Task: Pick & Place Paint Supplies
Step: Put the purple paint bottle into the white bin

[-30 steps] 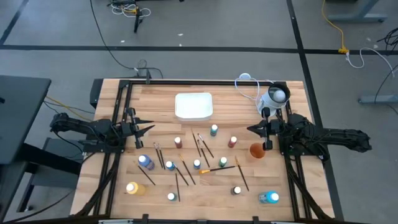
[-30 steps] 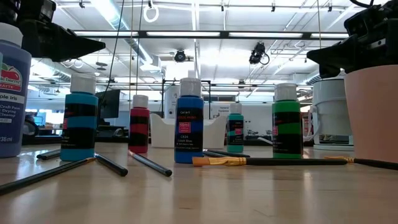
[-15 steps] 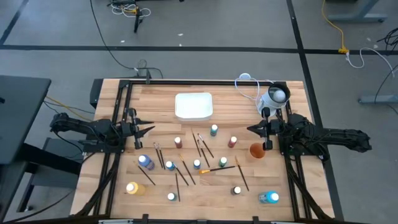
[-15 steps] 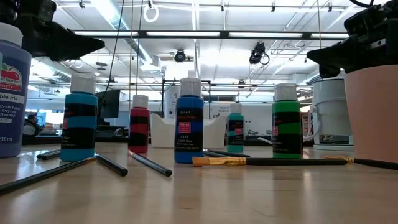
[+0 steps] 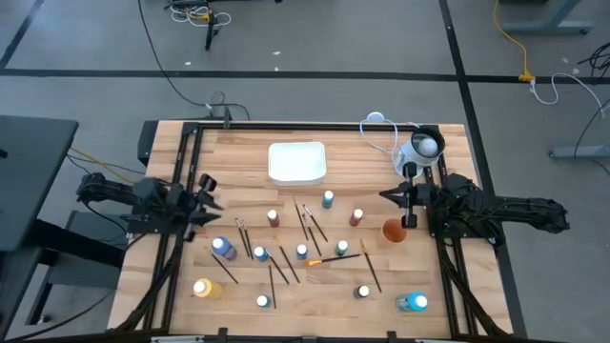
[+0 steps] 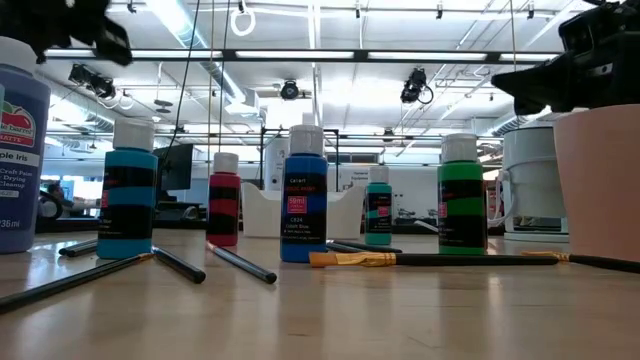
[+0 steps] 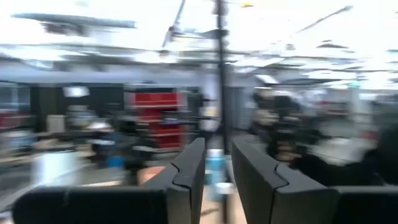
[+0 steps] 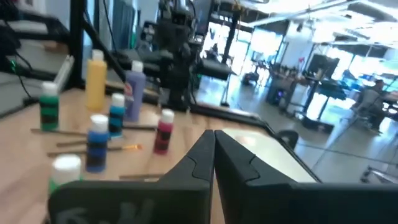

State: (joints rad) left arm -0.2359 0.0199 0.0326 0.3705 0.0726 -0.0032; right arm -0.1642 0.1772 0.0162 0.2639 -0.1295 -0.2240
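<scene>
"Iris" reads on the purple bottle (image 6: pixel 18 150) at the low view's near edge; smaller labels stay unreadable. Bottles and brushes (image 5: pixel 315 225) lie scattered across the table's (image 5: pixel 248 157) middle and front, with bare wood around the white tray (image 5: pixel 297 161) at the back. The left gripper (image 5: pixel 208 198) hangs above the left side, jaws a narrow gap apart, empty. The right gripper (image 5: pixel 389 198) hovers by the orange cup (image 5: pixel 395 231), jaws pressed together, empty.

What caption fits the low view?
Small white-capped paint bottles and thin dark brushes on a wooden table.
</scene>
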